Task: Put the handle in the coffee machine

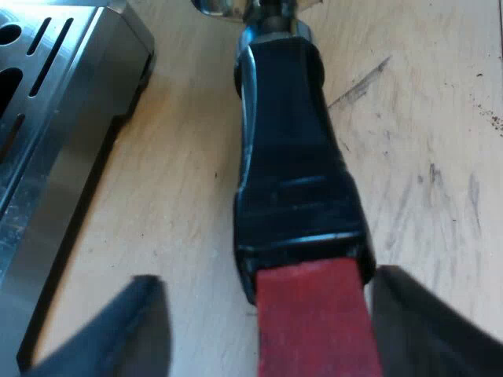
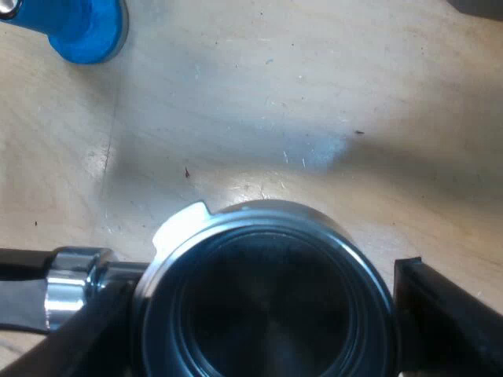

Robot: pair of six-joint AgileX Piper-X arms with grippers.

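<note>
The metal holder's dark handle (image 1: 291, 149) lies over the wooden table, and its red end (image 1: 314, 322) reaches in between my left gripper's fingers. My left gripper (image 1: 267, 279) is open: one finger (image 1: 137, 330) stands well clear of the handle, the other (image 1: 424, 322) is close beside the red end. The holder's round metal basket (image 2: 267, 228) faces up and looks empty and dark inside. My right gripper (image 2: 263, 290) straddles the basket with a finger pressed against each side of its rim, shut on it.
The espresso machine's steel drip tray (image 1: 55, 118), with slots in its top, stands close beside the handle. A blue tamper (image 2: 86, 27) stands on the wooden table (image 2: 314, 102) some way beyond the basket.
</note>
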